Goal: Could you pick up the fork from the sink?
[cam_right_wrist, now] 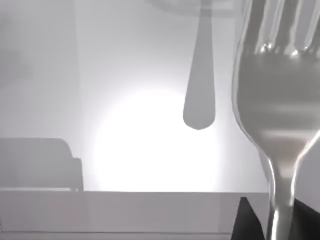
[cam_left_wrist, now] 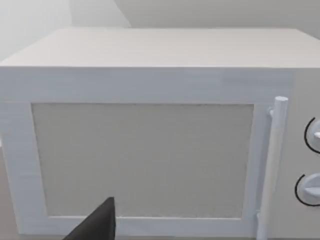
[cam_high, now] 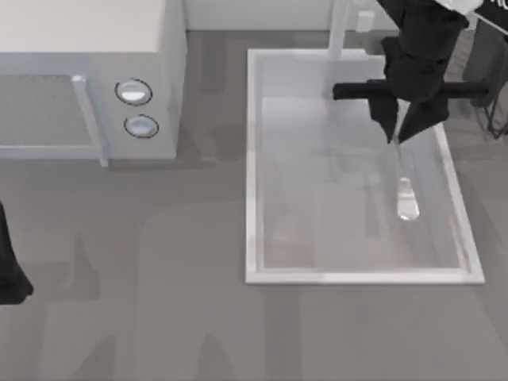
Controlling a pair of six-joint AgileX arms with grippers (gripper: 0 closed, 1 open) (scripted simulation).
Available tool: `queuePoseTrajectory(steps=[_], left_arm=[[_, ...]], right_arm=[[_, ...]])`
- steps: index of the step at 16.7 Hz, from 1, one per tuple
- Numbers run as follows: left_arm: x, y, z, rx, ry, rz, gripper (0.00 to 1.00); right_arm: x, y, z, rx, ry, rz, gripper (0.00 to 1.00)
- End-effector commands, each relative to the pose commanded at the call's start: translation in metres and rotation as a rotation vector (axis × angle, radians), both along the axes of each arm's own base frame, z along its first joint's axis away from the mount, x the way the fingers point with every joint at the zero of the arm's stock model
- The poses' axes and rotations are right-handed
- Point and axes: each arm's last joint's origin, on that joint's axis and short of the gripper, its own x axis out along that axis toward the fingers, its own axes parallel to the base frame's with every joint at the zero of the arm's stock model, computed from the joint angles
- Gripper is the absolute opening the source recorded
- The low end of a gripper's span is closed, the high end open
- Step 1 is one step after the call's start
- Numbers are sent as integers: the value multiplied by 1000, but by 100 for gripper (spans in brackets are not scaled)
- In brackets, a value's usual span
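Below the right pincer [cam_high: 403, 133], one fork [cam_high: 406, 190] hangs inside the one sink [cam_high: 252, 175], its handle clamped between the fingers. Far off, the left pincer [cam_high: 12, 274] faces one microwave [cam_high: 95, 71]; whether it's apart, I cannot tell.

light: soft, even, bright
glare: white bloom on the pale grey glossy sink [cam_right_wrist: 150, 150] floor beyond the right jaws
shadows: faint

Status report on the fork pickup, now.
Right tool over the white-rimmed sink, shut on the slim shiny silver fork. Left tool parked facing the white microwave. Nothing in the way.
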Motion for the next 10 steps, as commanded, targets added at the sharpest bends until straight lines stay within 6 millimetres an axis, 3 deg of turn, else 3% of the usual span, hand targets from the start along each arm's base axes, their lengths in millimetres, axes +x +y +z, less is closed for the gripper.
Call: queuePoseTrajectory(steps=[4,7,10], left_arm=[[0,0,0,0,0,0,100],[0,0,0,0,0,0,100],[0,0,0,0,0,0,100]], right_arm=[[-32,-63,36,-3,10,-2,0],[-76,-114,60,-4,22,-4,0],[-119,-149,71,-1,33,-6,0]])
